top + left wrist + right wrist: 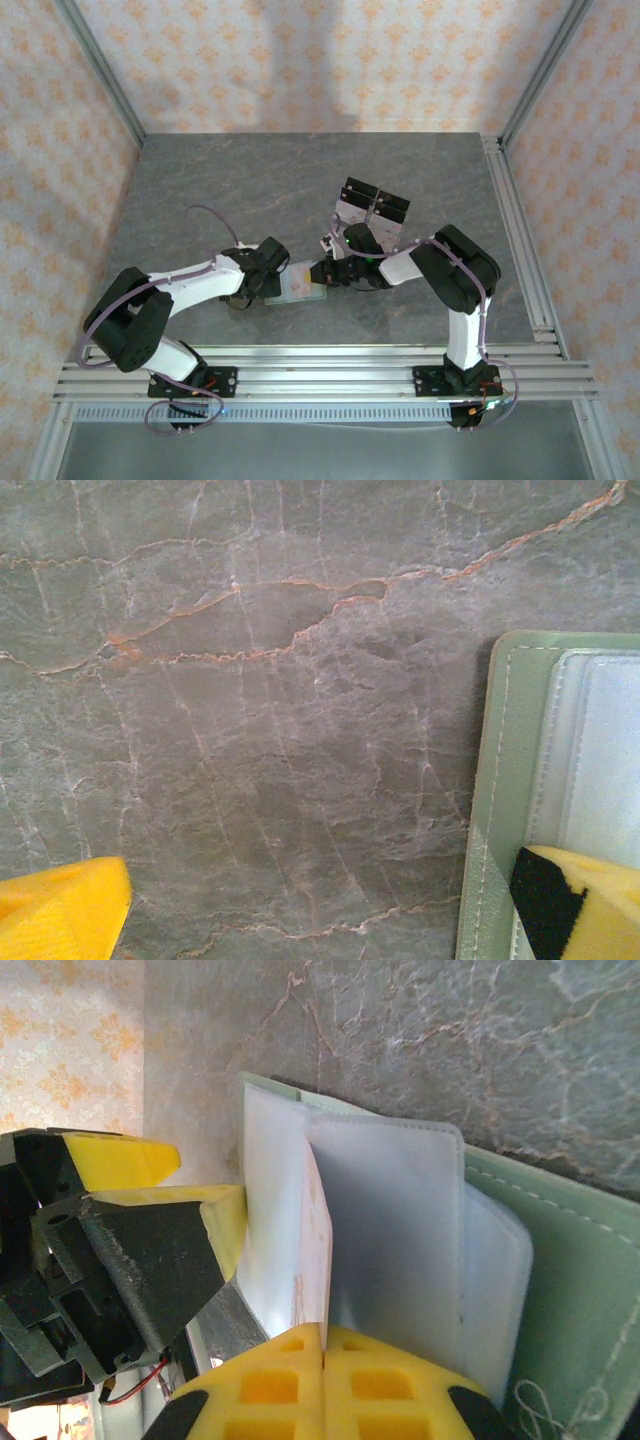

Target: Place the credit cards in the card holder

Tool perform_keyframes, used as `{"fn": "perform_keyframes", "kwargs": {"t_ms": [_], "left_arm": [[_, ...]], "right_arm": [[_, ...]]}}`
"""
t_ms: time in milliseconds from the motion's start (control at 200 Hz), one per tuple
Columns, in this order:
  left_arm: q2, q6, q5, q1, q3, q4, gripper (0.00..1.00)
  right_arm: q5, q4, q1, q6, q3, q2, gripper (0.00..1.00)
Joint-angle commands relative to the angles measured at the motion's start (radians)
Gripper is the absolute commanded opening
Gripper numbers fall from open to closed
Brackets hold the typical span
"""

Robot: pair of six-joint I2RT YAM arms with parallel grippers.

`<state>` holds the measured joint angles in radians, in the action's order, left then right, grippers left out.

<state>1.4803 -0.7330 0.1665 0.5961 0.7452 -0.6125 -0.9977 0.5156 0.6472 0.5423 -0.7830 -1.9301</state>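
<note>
Pinching the edge of a pale credit card (312, 1230), the right hand (325, 1342) is closed at the bottom of its wrist view. The card stands among the clear sleeves of the open green card holder (580, 1290). The left hand (320, 908) is spread wide, one yellow finger over the holder at lower right, the other over bare table (250, 680) at lower left. Farther back, at upper centre of the overhead view, stands a clear rack (370, 208) with black pieces.

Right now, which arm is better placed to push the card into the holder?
Right. The right tool is shut on a credit card, edge-on against the card holder's clear sleeves. The left tool is open and holds nothing, one finger over the holder's green edge.
</note>
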Motion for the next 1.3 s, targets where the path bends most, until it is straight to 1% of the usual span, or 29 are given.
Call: {"fn": "perform_keyframes", "kwargs": {"t_ms": [0, 395, 1001, 1296], "left_arm": [[0.035, -0.002, 0.071, 0.004, -0.012, -0.069, 1.0], [0.034, 0.0, 0.074, 0.003, -0.015, -0.066, 1.0], [0.038, -0.003, 0.069, 0.004, -0.024, -0.057, 1.0], [0.043, -0.003, 0.067, 0.004, -0.022, -0.052, 1.0]], "right_arm": [[-0.021, -0.079, -0.015, -0.057, -0.016, -0.031, 0.0], [-0.05, -0.091, -0.015, -0.048, -0.014, -0.032, 0.0], [-0.018, -0.021, -0.015, 0.021, -0.055, -0.072, 0.0], [0.021, -0.023, -0.015, 0.016, -0.041, -0.055, 0.0]]}}
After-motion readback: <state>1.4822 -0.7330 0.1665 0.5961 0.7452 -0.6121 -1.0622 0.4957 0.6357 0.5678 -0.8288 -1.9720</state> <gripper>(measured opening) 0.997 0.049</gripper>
